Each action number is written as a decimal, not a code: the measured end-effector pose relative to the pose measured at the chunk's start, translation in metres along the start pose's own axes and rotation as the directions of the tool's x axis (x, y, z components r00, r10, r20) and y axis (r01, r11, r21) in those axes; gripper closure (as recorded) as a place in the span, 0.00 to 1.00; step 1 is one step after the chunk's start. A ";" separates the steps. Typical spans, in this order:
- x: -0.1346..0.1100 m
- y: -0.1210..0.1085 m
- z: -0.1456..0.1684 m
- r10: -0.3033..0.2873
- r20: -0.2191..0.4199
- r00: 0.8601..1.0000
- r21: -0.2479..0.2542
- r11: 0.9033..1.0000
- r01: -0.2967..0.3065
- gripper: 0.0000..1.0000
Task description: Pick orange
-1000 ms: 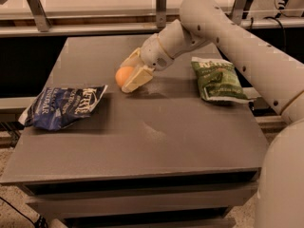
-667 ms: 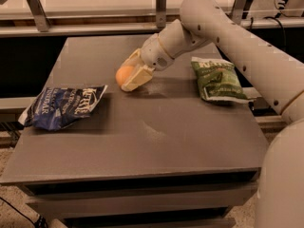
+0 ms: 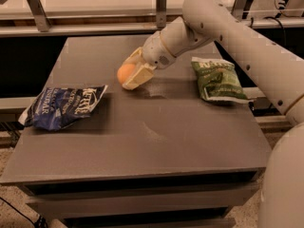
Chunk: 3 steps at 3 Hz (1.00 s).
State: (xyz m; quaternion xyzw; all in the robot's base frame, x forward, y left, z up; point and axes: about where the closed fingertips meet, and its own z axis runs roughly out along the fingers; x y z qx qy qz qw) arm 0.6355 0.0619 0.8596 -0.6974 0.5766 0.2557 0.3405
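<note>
**Operator:** Where is the gripper?

**Spotter:** Your gripper (image 3: 128,75) is just above and left of the frame's centre, low over the far half of the grey table (image 3: 156,137). The white arm (image 3: 228,27) comes in from the right edge, bends at the upper right and slopes down and left to it.

**Operator:** And the orange?

**Spotter:** The orange (image 3: 123,72) is inside your gripper. The two cream fingers (image 3: 138,76) are pressed onto it, one over the top and one beneath, and only its left side shows past them. The lower finger reaches down to the tabletop or very near it. I cannot tell you whether the fruit itself touches the surface or hangs just clear of it.

**Operator:** What else is on the table?

**Spotter:** You have a blue chip bag (image 3: 64,107) lying flat at the middle left, with its corner hanging over the table's left edge, well apart from the gripper. A green chip bag (image 3: 218,80) lies at the right of the frame, under the sloping arm and near the table's right edge. It is also apart from the gripper. Nothing lies between either bag and the fruit.
</note>
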 end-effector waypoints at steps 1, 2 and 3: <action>-0.016 0.003 -0.019 -0.035 0.002 0.999 0.028 0.999 0.035 1.00; -0.038 0.010 -0.052 -0.090 0.011 0.996 0.087 0.992 0.089 1.00; -0.038 0.010 -0.052 -0.090 0.011 0.996 0.087 0.992 0.089 1.00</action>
